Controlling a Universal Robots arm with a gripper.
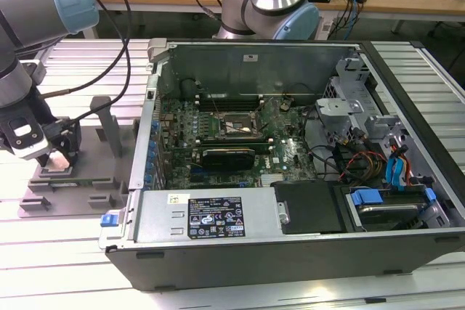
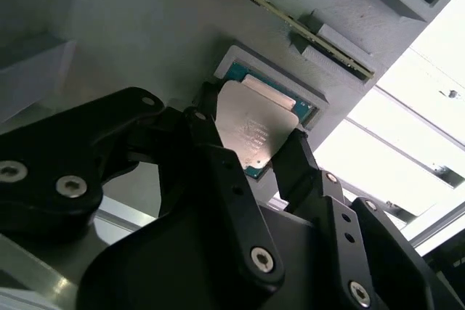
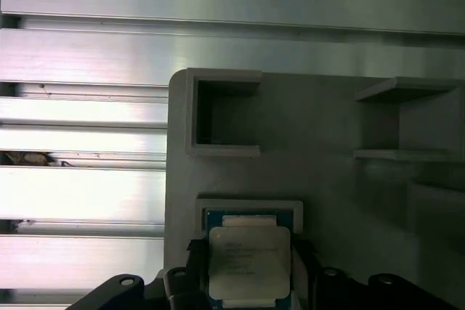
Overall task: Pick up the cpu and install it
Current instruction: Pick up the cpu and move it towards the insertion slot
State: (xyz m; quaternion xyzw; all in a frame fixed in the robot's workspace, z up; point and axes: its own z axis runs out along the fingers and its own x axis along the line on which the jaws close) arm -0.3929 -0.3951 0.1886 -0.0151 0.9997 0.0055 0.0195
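Contact falls on 2 opposite edges of the cpu (image 2: 256, 123), so your gripper (image 2: 251, 133) is clenched on it, I judge to spare the silver top. It sits in its recess on the grey fixture tray (image 2: 145, 27), well apart from the open computer case (image 1: 290, 245).
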